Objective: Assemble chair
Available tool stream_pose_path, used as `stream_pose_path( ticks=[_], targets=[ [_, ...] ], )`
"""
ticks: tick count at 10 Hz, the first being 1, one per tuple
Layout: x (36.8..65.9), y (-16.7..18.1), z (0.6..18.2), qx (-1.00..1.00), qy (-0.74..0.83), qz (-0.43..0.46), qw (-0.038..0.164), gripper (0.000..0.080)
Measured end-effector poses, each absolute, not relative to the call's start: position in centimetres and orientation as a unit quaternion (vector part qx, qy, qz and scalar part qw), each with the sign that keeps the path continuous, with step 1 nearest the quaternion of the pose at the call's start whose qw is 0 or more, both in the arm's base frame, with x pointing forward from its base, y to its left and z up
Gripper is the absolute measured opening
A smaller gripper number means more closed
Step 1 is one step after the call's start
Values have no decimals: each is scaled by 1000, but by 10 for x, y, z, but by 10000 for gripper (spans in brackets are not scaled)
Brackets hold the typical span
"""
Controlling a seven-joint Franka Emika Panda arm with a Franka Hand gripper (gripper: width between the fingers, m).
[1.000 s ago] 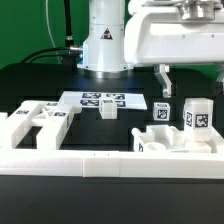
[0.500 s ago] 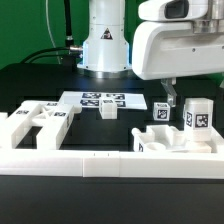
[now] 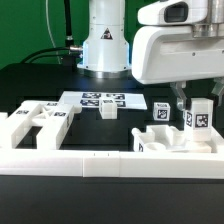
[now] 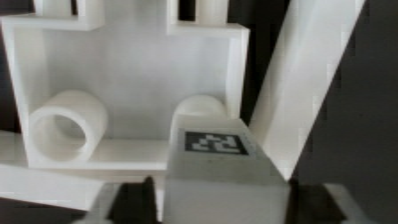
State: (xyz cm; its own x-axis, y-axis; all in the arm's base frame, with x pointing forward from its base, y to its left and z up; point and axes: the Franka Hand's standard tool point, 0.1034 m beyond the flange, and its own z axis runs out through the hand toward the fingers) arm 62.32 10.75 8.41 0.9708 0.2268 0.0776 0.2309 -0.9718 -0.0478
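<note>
Robot fingers (image 3: pixel 180 98) sit on both sides of a white chair post (image 3: pixel 198 115), but I cannot tell if they squeeze it. The post stands up beside the other chair (image 3: pixel 160 142) pieces, near, on the exterior view's right of the black surface (image 3: pixel 30 80).

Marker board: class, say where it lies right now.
In the exterior view the marker board lies flat near the middle, in front of the arm's base, a small white block at its near edge.

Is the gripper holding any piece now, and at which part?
It cannot be told. The gripper stands astride the tagged upright post near its top, but whether its fingers touch it is unclear.
</note>
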Motion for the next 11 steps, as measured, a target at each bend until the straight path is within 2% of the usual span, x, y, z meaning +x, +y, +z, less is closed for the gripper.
stream_pose_path(
  ticks=[4, 8, 11],
  targets=[
    [623, 108, 84, -996, -72, -34, 32, 287],
    [623, 112, 83, -977, 204, -17, 68, 287],
    [624, 114, 84, -957, 281, -15, 70, 287]
  ],
)
